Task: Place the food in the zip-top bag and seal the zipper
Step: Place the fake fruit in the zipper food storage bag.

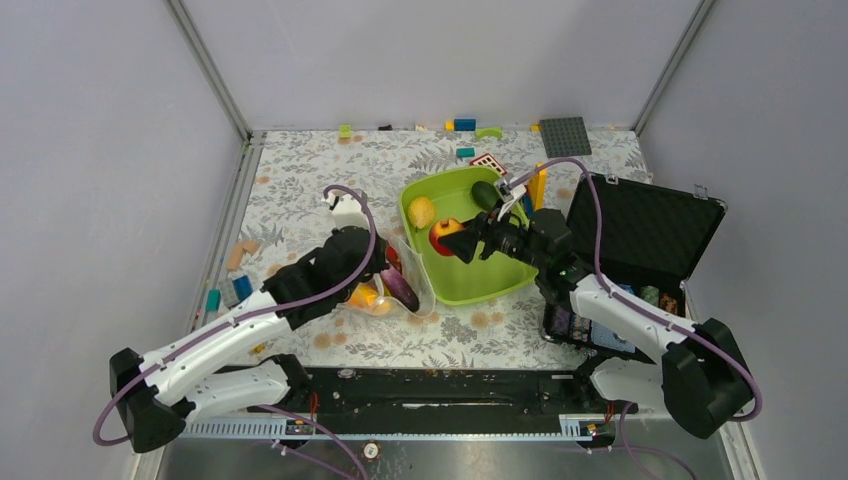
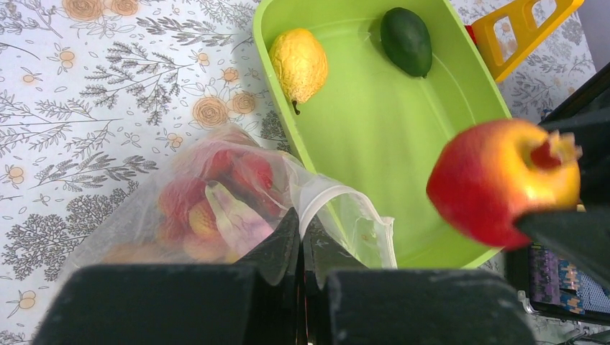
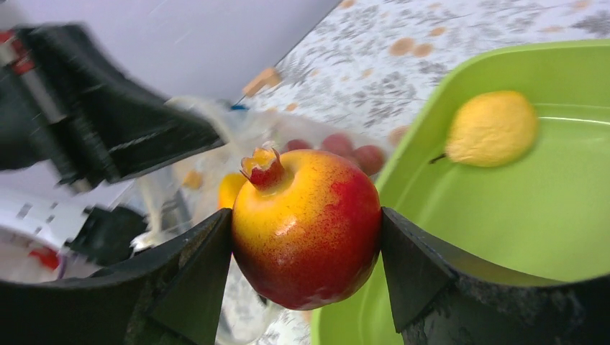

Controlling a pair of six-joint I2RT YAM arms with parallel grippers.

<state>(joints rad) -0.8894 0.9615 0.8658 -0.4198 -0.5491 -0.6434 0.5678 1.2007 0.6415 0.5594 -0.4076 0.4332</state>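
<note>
My left gripper (image 1: 385,262) (image 2: 302,215) is shut on the mouth edge of the clear zip-top bag (image 1: 405,295) (image 2: 144,230), holding it up beside the tray's left rim. The bag holds a red grape bunch (image 2: 230,172), a purple eggplant (image 1: 400,285) and a yellow-orange piece. My right gripper (image 1: 462,240) (image 3: 306,237) is shut on a red-and-yellow pomegranate (image 1: 446,232) (image 2: 500,180) (image 3: 306,226) with a small crown, held over the tray's left part, close to the bag mouth. A yellow pear (image 1: 422,212) (image 2: 297,63) (image 3: 491,128) and a dark green fruit (image 1: 484,194) (image 2: 406,40) lie in the tray.
The lime-green tray (image 1: 480,280) (image 2: 374,136) (image 3: 547,215) sits mid-table. An open black case (image 1: 640,235) stands at the right. A yellow toy piece (image 1: 538,185), a grey baseplate (image 1: 565,136) and loose blocks lie at the back; more blocks (image 1: 240,255) lie left.
</note>
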